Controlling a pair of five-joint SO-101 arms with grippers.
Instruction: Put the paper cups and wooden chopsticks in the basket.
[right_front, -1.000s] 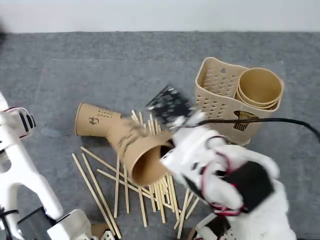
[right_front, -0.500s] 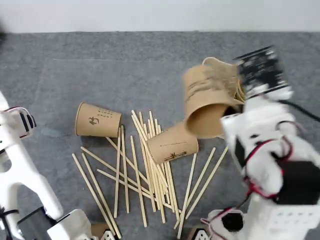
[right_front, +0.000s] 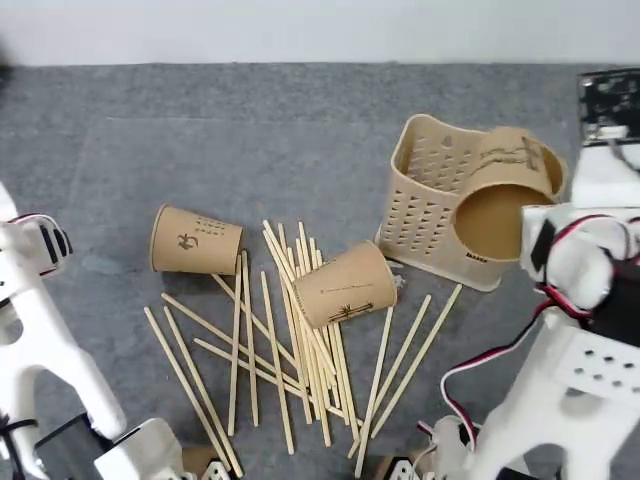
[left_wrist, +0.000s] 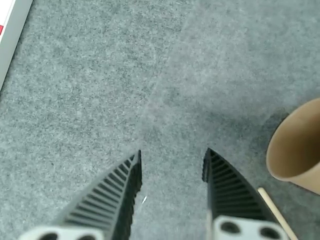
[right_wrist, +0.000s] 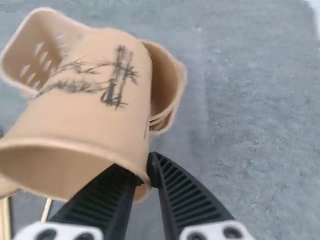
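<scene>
Paper cup (right_wrist: 85, 115) is clamped by its rim in your right end effector (right_wrist: 144, 169), tipped on its side over the basket (right_front: 425, 205), at the compartment holding the stacked cups (right_wrist: 167, 95). Your left end effector (left_wrist: 172, 162) hangs with fingers apart over the bare desk (left_wrist: 100, 75), near a fallen cup (left_wrist: 296, 150). Another cup (right_front: 345, 285) lies across the scattered wooden chopsticks (right_front: 255, 345).

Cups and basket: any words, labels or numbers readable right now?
Nothing readable.
On the cup farthest from the basket: dark brush mark and tiny print, too small.
On the cup on the chopsticks: drawing with fine print, too small.
On the held cup in the right gripper: bamboo-like ink drawing, no letters.
On the basket front: small dark label, blurred.
</scene>
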